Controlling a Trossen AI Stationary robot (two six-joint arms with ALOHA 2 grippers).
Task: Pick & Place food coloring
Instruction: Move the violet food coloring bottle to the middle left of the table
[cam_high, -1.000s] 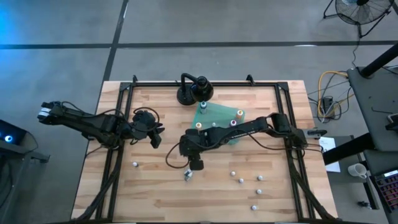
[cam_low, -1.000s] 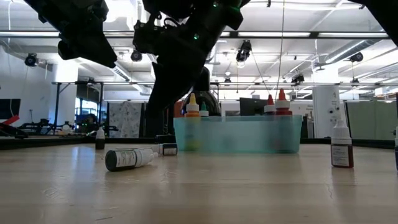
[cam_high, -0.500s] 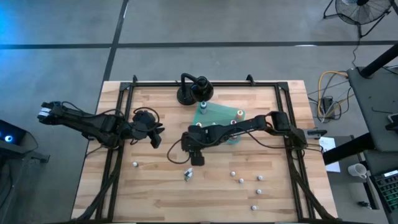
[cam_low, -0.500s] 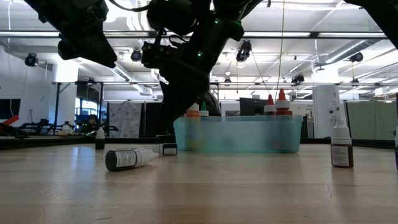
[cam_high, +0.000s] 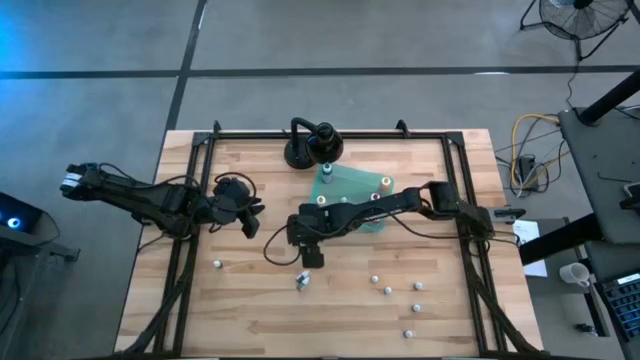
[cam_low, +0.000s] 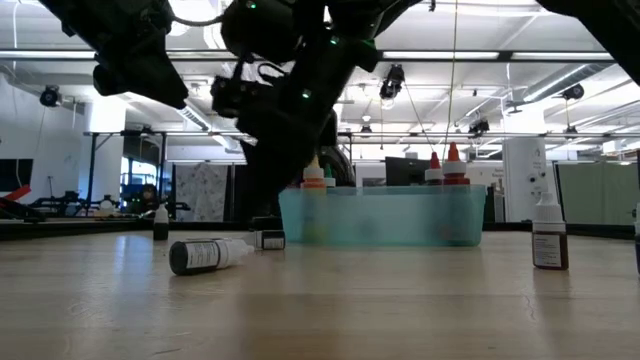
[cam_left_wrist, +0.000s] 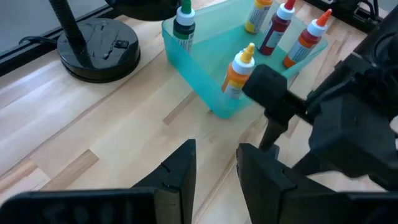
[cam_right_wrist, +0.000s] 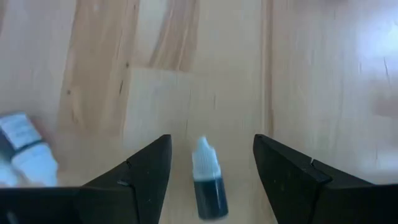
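— Wooden tabletop (cam_high: 250, 310) is carrying most of the trouble right now: a lying bottle (cam_right_wrist: 207, 180) of food coloring is resting on its side directly under the right gripper (cam_right_wrist: 211, 165), whose fingers (cam_right_wrist: 146, 171) are standing partly open with nothing between them.

— So it is not holding anything?

— Nothing. In the high view the right gripper (cam_high: 312, 256) is hovering just above that bottle (cam_high: 301, 281), near the teal bin (cam_high: 372, 224) where five bottles are already standing. The risk, I think, is the round body: if one finger is touching down first, the bottle is likely rolling away instead of being pinched (it is lying roughly along the gap, cap pointing away, which helps).

— Anything else nearby to knock?

— Another bottle (cam_right_wrist: 25, 155) is showing at the edge of the right wrist view, close beside one finger, so a sideways drift is probably going to nudge it. The low view is showing the lying bottle (cam_low: 208, 254) plus a few upright ones, such as a white-capped bottle (cam_low: 549, 236), well apart from the arm.

— And the left arm?

— The left gripper (cam_left_wrist: 214, 168) is waiting off to the left side, fingers partly spread and holding nothing, looking toward the bin (cam_left_wrist: 205, 74) and the black stand (cam_left_wrist: 99, 46). Several loose bottles (cam_high: 388, 291) are still waiting on the boards, so a clumsy sweep is possibly scattering them farther.
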